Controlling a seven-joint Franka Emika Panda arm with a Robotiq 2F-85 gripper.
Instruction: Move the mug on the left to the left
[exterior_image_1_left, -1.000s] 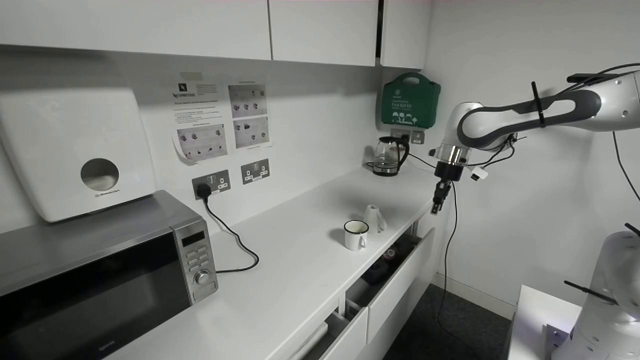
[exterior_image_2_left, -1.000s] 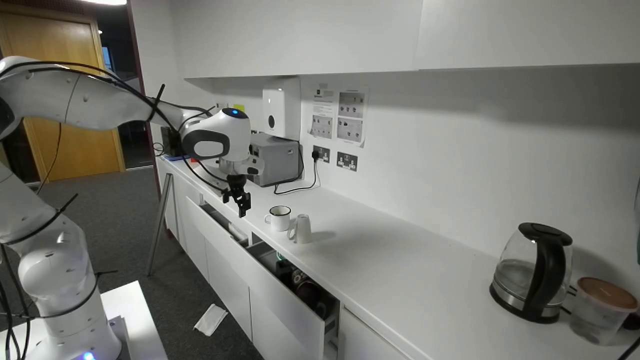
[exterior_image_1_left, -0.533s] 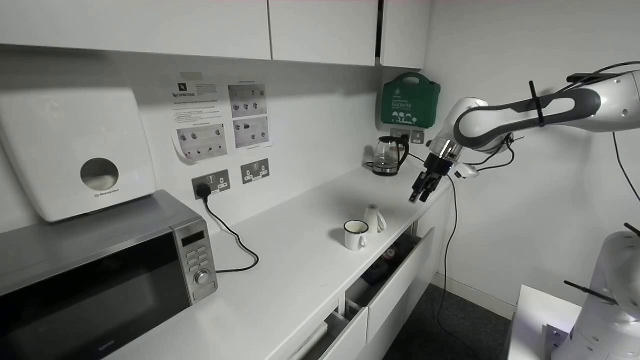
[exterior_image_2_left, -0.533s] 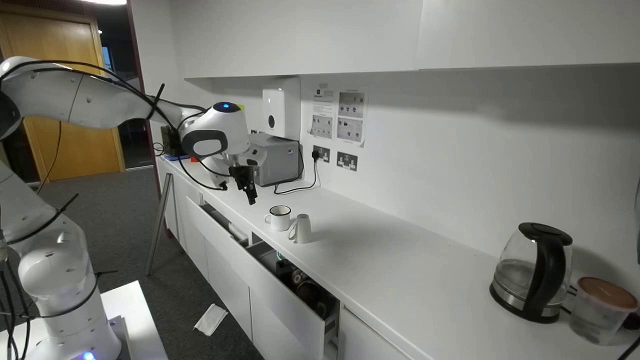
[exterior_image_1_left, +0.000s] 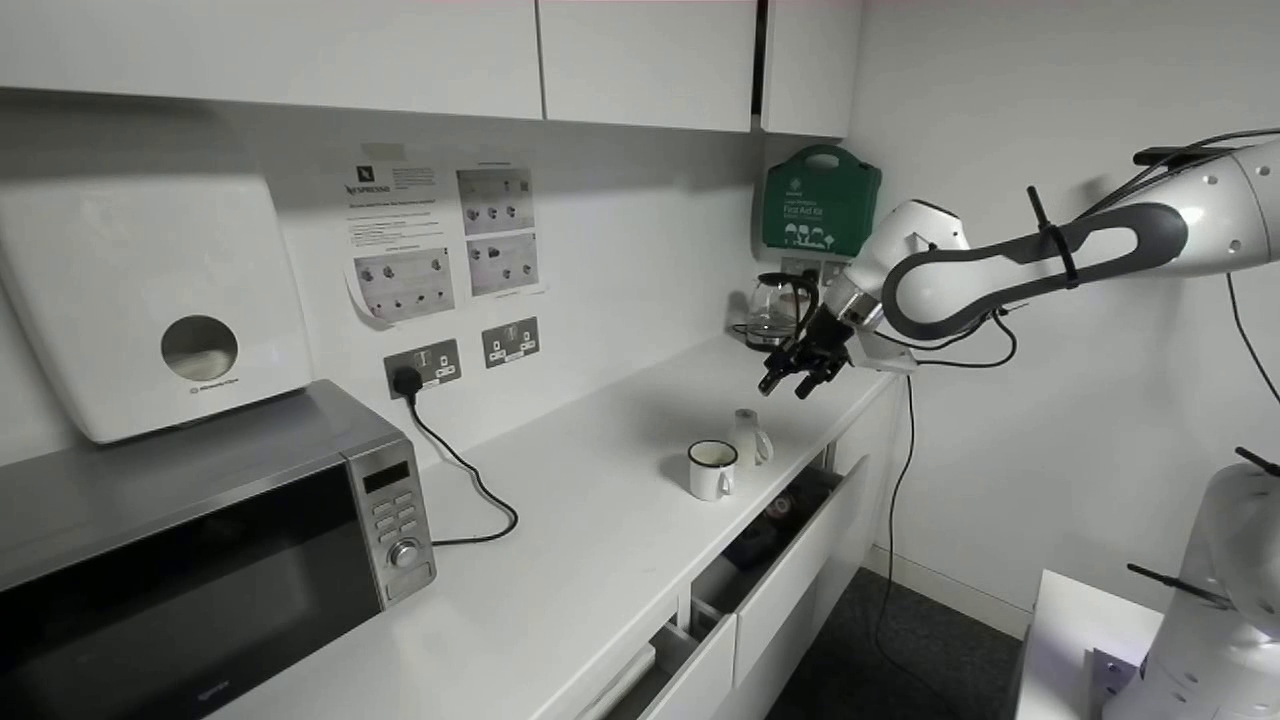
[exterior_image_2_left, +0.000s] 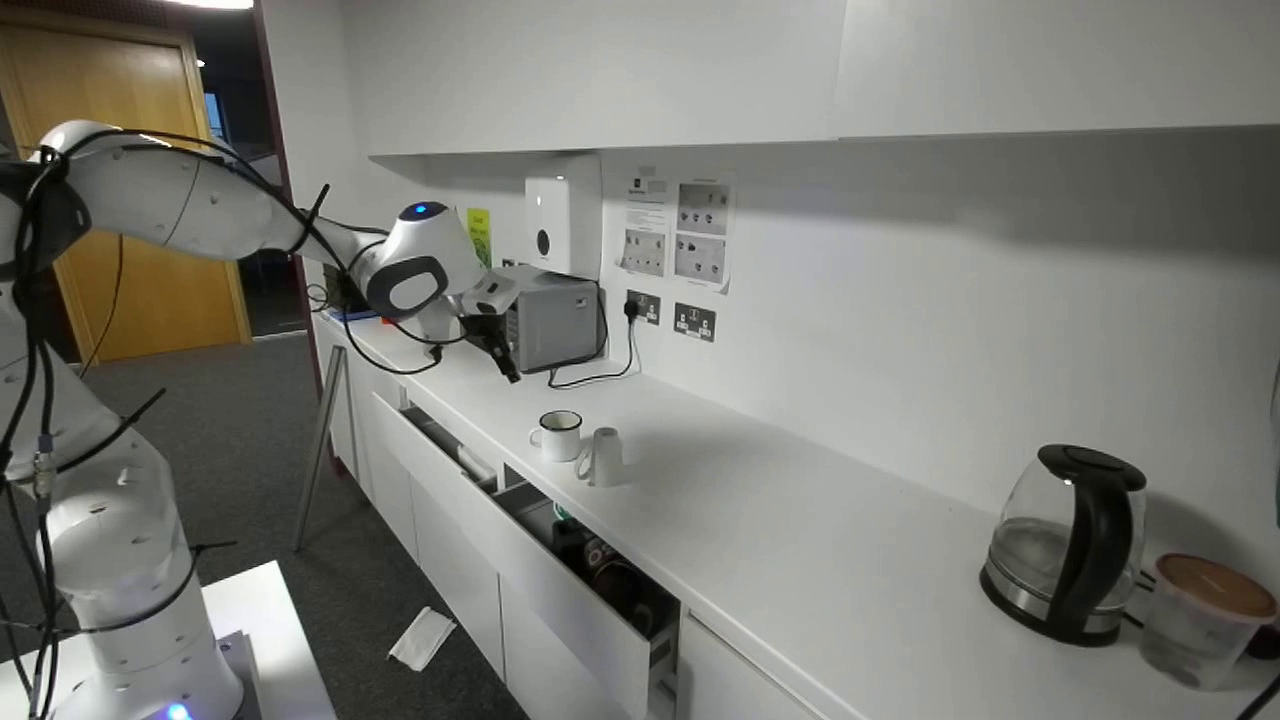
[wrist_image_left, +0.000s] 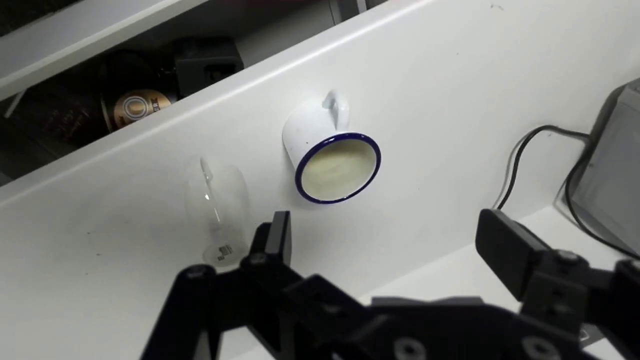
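The mug is a short white mug with a dark rim (exterior_image_1_left: 710, 476). It stands upright on the counter and also shows in another exterior view (exterior_image_2_left: 560, 440), handle toward the drawers. In the wrist view the mug (wrist_image_left: 304, 127) shows its blue rim and pale inside. A plain pale cup (exterior_image_1_left: 746, 438), seemingly upside down, stands close beside it; it also shows in the wrist view (wrist_image_left: 222, 210). My gripper (exterior_image_1_left: 787, 388) is open and empty, tilted, above the counter and apart from both. In the wrist view the mug lies beyond the gripper's open fingers (wrist_image_left: 382, 232).
An open drawer (exterior_image_2_left: 590, 570) juts out below the counter's front edge. A microwave (exterior_image_1_left: 200, 560) stands at one end, its black cable (exterior_image_1_left: 480, 480) lying on the counter. A kettle (exterior_image_2_left: 1065, 550) and a lidded tub (exterior_image_2_left: 1205, 620) stand at the other end. Cabinets (exterior_image_1_left: 640, 60) hang above.
The arm has swung in over the counter and the gripper has tilted and risen a little. Its fingers are still wide apart. Both mug and cup have stayed in place.
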